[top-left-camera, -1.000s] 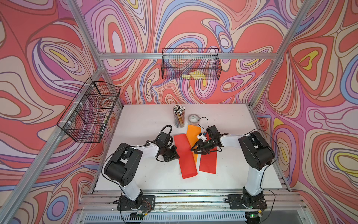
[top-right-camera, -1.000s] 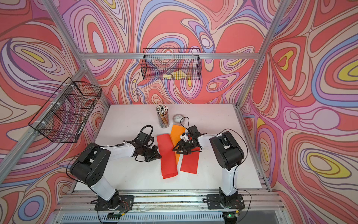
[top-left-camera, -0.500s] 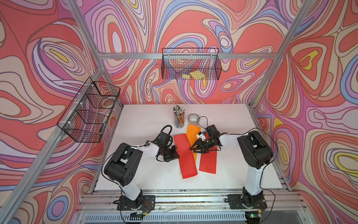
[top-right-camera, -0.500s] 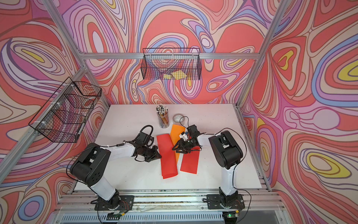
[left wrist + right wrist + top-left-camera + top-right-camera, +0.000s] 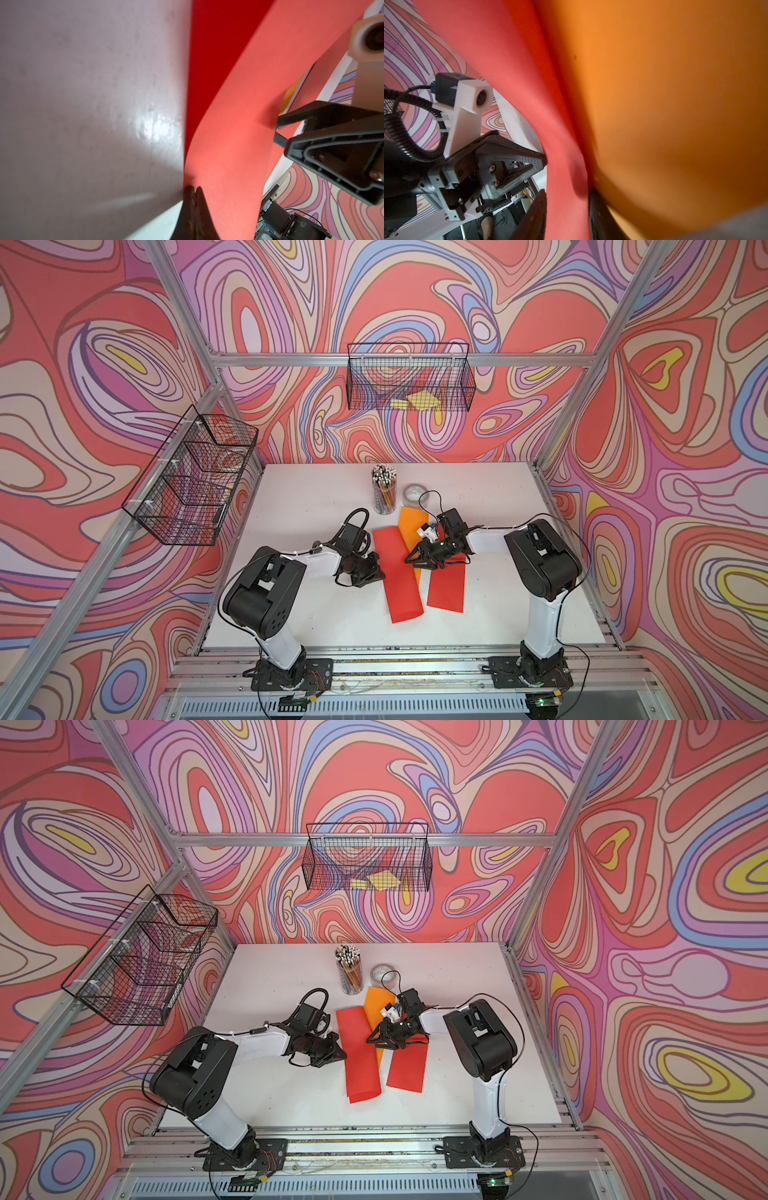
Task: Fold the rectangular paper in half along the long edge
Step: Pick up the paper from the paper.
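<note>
A long red paper (image 5: 401, 585) (image 5: 360, 1065) lies on the white table (image 5: 316, 614), partly over an orange paper (image 5: 409, 522). My left gripper (image 5: 379, 572) (image 5: 343, 1052) is at its left long edge. In the left wrist view the left gripper (image 5: 192, 188) is shut on that edge, and the red paper (image 5: 239, 124) arches up over a darker layer. My right gripper (image 5: 415, 563) (image 5: 376, 1042) is at the opposite edge. In the right wrist view the right gripper (image 5: 566, 197) is open, with the red paper (image 5: 529, 83) between its fingers and the orange paper (image 5: 675, 104) beside them.
A second red paper (image 5: 446, 591) lies right of the orange one, under the right arm. A pencil cup (image 5: 384, 493) and a tape roll (image 5: 414, 492) stand behind the papers. Wire baskets hang on the back wall (image 5: 409, 381) and the left wall (image 5: 191, 481).
The right gripper's jaws have narrowed around the red paper's edge. The left gripper and the papers have hardly shifted.
</note>
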Robot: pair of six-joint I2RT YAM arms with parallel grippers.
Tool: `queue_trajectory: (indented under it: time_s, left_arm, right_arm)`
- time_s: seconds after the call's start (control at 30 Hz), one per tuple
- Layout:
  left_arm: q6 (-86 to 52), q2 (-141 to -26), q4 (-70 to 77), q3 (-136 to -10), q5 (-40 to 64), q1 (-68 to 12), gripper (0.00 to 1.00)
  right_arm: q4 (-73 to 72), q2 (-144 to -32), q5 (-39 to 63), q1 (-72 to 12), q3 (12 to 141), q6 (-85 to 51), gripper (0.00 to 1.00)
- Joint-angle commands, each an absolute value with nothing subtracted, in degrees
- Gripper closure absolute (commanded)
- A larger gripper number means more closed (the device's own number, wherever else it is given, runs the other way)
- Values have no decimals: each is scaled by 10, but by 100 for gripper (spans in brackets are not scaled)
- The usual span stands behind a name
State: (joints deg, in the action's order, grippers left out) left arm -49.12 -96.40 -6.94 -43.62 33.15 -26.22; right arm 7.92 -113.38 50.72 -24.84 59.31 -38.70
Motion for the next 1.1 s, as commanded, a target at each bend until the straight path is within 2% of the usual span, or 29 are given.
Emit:
queue_trajectory:
  time_s: [0.0, 0.5, 0.7, 0.73, 0.87, 1.0, 1.07]
  left_arm:
    - [-487, -968, -95, -418, 311, -264, 100]
    - [-488, -966, -97, -417, 310, -264, 100]
    - [-479, -937, -119, -427, 307, -251, 100]
    - [-477, -920, -123, -428, 313, -245, 91]
    - [-468, -806, -138, -429, 324, -206, 41]
    - [-451, -672, -110, -406, 331, -186, 12]
    - [-455, -617, -74, -378, 337, -185, 4]
  right_arm:
    - [59, -1147, 512, -251, 595, -392, 68]
    - [51, -1150, 517, -251, 590, -393, 99]
    - [64, -1127, 516, -251, 586, -388, 100]
    - [69, -1118, 516, -251, 585, -385, 100]
    - [102, -1071, 510, -251, 583, -372, 100]
    - [128, -1019, 512, -251, 589, -366, 100]
    - [137, -985, 516, -251, 598, -370, 100]
